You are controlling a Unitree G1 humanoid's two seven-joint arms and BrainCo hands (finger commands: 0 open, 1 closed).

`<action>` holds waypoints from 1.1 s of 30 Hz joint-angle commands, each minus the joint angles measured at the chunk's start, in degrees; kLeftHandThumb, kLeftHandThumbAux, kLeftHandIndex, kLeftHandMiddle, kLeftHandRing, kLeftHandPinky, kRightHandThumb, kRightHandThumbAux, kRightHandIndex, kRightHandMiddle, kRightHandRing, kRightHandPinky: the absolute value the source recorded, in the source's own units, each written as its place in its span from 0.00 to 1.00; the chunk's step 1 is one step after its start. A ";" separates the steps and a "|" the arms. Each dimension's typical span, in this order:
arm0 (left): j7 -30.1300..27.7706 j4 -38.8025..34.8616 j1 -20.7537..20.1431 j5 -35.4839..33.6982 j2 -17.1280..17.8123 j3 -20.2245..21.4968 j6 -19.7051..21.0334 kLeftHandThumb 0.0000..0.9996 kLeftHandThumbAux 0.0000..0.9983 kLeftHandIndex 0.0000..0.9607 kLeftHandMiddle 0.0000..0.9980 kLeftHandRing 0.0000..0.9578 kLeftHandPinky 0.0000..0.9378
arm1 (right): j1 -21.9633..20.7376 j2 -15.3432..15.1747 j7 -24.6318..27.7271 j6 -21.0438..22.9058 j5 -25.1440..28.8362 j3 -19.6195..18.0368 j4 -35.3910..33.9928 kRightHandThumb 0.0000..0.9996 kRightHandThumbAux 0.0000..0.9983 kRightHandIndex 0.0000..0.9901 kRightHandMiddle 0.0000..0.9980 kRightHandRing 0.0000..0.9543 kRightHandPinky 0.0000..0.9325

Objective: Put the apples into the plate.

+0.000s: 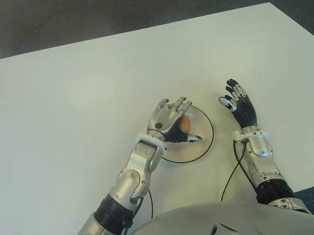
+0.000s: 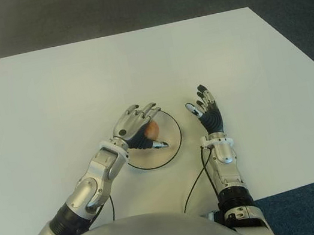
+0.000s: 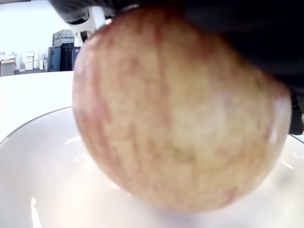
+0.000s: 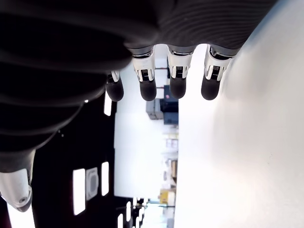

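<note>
In the left eye view the round white plate (image 1: 205, 140) sits on the white table (image 1: 80, 94), and the left hand (image 1: 172, 122) is over it, fingers curled around a reddish-yellow apple (image 1: 185, 124).

The right eye view shows the right hand (image 2: 208, 111) just beside the plate on its right, fingers spread and holding nothing.

In the left wrist view the apple fills the frame, its underside at or just above the plate's white floor; contact cannot be told.

The right wrist view shows only straightened fingertips (image 4: 147, 89) over bare table.

This looks like the placing step; next the left fingers should release and lift clear without rolling the fruit.
</note>
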 commanded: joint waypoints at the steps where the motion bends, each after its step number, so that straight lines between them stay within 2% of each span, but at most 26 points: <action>1: -0.56 -0.45 -0.31 -1.81 0.30 0.75 -1.01 0.06 0.28 0.00 0.00 0.00 0.00 | 5.00 1.79 -1.03 3.15 -1.19 0.90 3.19 0.14 0.56 0.03 0.01 0.00 0.01; 12: 2.69 1.02 0.01 -5.35 0.83 1.75 -4.56 0.09 0.23 0.00 0.00 0.00 0.00 | 5.08 1.88 -0.21 2.83 -0.52 1.08 3.18 0.14 0.59 0.01 0.00 0.00 0.00; 33: 4.57 1.10 0.56 -6.40 1.07 1.92 -5.53 0.11 0.21 0.00 0.00 0.00 0.00 | 5.68 2.08 1.32 3.91 0.41 0.95 2.05 0.14 0.59 0.02 0.00 0.00 0.00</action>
